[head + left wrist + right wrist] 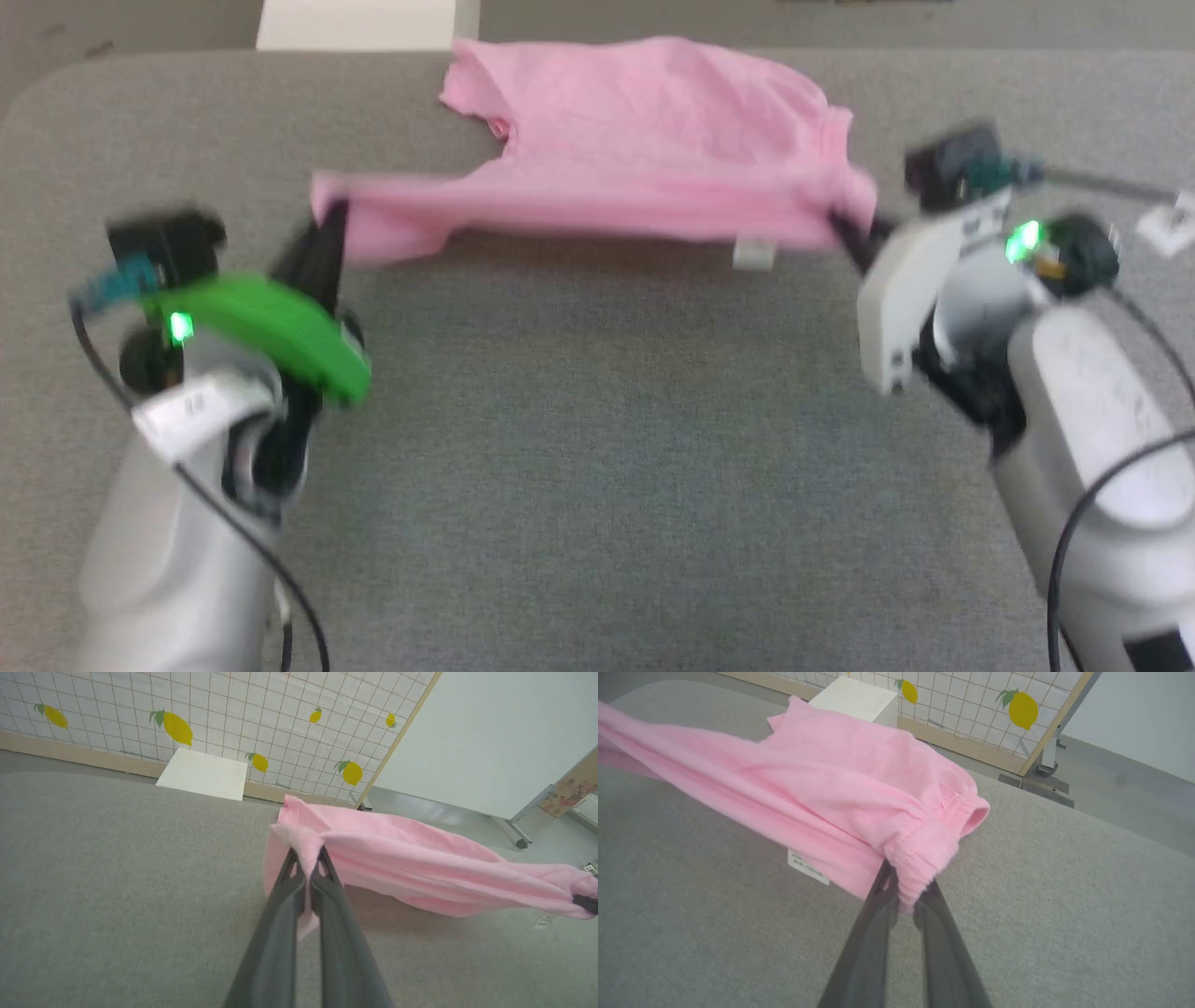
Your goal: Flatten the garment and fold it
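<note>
The garment (635, 140) is a pair of light pink shorts stretched across the far half of the grey table (597, 448). Its near hem is lifted off the cloth between both grippers and casts a shadow beneath. My left gripper (329, 222) is shut on the hem's left corner, and the pink cloth (397, 858) bunches over the closed gripper (307, 856). My right gripper (845, 227) is shut on the right corner, where the gathered garment (859, 788) wraps the gripper (906, 877). A small white label tag (754, 253), also seen as the tag (808, 865), hangs from the hem. The far part rests on the table.
A white box (364, 23) stands past the table's far edge, near a lemon-patterned grid panel (210, 714). The near half of the table is bare grey cloth. A panel stand's foot (1041, 777) sits beyond the table's far edge, right of the middle.
</note>
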Robot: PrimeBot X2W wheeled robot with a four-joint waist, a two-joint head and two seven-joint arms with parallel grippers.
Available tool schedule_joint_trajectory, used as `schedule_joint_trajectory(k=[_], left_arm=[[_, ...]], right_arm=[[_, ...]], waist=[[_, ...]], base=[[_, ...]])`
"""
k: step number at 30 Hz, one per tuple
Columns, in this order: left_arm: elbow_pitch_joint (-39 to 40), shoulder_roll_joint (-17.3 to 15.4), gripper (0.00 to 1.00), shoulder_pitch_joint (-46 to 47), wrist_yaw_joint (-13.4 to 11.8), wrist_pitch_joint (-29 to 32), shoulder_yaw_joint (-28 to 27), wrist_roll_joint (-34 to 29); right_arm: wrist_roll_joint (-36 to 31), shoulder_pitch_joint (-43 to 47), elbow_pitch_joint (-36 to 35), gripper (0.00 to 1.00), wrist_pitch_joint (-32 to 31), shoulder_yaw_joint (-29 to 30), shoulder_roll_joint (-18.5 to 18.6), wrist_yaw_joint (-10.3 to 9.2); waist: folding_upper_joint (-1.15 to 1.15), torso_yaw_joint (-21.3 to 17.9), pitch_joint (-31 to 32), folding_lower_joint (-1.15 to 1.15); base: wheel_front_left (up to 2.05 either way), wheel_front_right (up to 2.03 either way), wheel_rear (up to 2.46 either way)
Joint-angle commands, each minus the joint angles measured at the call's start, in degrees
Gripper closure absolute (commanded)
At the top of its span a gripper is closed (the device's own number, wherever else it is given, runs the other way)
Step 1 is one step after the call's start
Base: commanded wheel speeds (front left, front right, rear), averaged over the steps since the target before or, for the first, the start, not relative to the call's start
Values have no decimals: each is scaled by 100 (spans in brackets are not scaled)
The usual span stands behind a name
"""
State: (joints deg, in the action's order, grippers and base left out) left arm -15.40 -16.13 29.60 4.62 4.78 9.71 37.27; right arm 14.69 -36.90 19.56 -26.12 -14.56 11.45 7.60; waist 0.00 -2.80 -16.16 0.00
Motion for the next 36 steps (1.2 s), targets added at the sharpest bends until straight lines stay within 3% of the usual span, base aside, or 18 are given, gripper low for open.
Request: schedule_joint_trajectory(k=[1,7,13,24,30,31,36], left_arm=[[152,-106,100,-356,-98,127,-38,90],[1105,-310,100,-2171,-514,1083,-76,533],[1907,-401,100,-3593,-912,1889,-30,950],[2719,-578,100,-4860,-1431,2763,92,1276],[3031,-578,100,-4667,-1233,2350,153,980],[3023,-546,100,-4306,-1012,1923,205,696],[2966,-500,100,-3488,-617,1412,382,283]], right_arm=[[95,303,-146,100,-89,-7,85,-11],[378,1813,-996,100,-570,172,245,-11],[330,3285,-1748,100,-1083,705,71,-11],[-6,5184,-2775,100,-2180,1482,-500,-11],[-53,5408,-3284,100,-2096,1552,-680,-11],[-33,5314,-3423,100,-1825,1498,-733,-11],[-48,5018,-3652,100,-1518,1336,-762,-11]], waist=[[0,98,403,0],[0,213,777,0],[0,365,1016,0],[0,497,1220,0],[0,401,1092,0],[0,332,1025,0],[0,193,887,0]], base=[[0,0,0],[0,0,0],[0,0,0],[0,0,0],[0,0,0],[0,0,0],[0,0,0]])
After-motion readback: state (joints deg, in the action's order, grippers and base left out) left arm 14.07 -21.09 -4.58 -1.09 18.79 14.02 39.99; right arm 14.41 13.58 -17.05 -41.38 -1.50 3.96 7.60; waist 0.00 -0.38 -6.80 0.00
